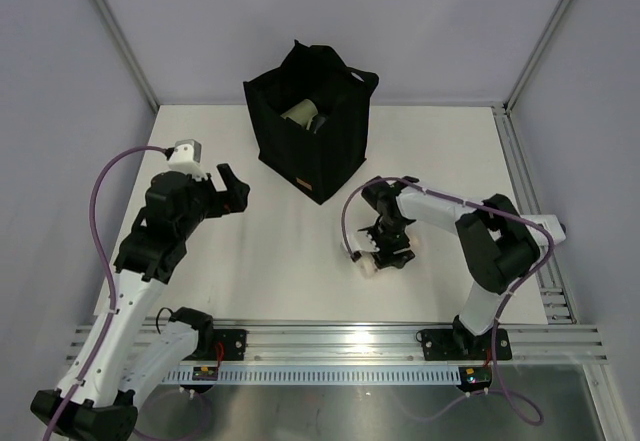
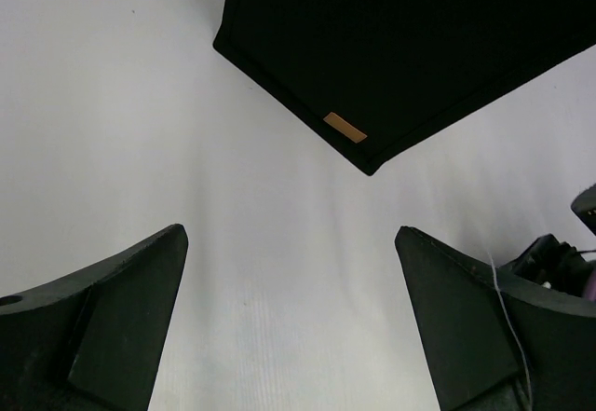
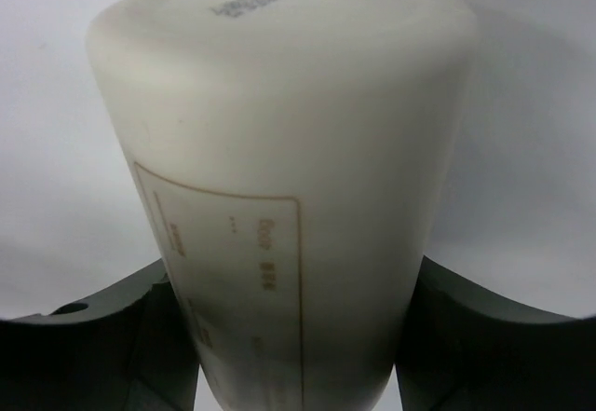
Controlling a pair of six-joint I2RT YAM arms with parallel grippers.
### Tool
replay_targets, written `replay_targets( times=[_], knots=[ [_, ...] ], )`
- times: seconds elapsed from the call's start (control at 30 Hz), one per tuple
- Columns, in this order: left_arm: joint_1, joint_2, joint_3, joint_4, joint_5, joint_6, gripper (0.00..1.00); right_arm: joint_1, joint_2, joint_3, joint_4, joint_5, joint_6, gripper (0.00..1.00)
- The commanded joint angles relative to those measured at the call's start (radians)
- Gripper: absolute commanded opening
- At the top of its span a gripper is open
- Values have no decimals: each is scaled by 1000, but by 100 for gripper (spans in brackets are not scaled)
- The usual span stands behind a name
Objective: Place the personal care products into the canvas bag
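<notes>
Two fingers of my right gripper [image 1: 385,251] clamp the cream bottle [image 3: 289,150] by its sides, low over the table [image 1: 270,261]. That arm is folded at the elbow, its forearm reaching toward nine o'clock. My left gripper [image 1: 232,193] hangs spread wide and empty, wrist raised. The canvas bag [image 1: 310,151] stands at eleven o'clock from the cream bottle, with a pale bottle [image 1: 300,111] inside.

White table [image 1: 280,261] under black canvas bag [image 1: 310,136]

Bright, even light throughout, with glare on the metal rail [image 1: 350,339] and the close cream bottle [image 3: 279,197] slightly soft.
</notes>
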State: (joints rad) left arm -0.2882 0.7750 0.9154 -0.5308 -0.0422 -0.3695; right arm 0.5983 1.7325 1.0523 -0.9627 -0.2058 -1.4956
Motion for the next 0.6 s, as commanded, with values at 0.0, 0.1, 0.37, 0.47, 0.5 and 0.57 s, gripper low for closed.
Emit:
replay_targets(
  times=[0.0,0.1,0.37,0.47,0.5,0.57],
  knots=[
    [6,-31,-19,35,-33,-20,99,3,48,118,-40,-114,230,0],
    [6,-40,-30,31,-38,-26,99,-6,45,173,-57,-216,349,0],
    [7,-40,-75,57,-22,-57,99,-152,102,368,-223,-610,529,0],
    [7,-33,-81,61,-18,-63,99,-210,122,431,-286,-791,551,0],
    [7,-29,-81,61,-16,-68,99,-222,125,449,-303,-825,555,0],
    [7,-28,-82,64,-16,-69,99,-258,128,524,-366,-886,554,0]
  ],
)
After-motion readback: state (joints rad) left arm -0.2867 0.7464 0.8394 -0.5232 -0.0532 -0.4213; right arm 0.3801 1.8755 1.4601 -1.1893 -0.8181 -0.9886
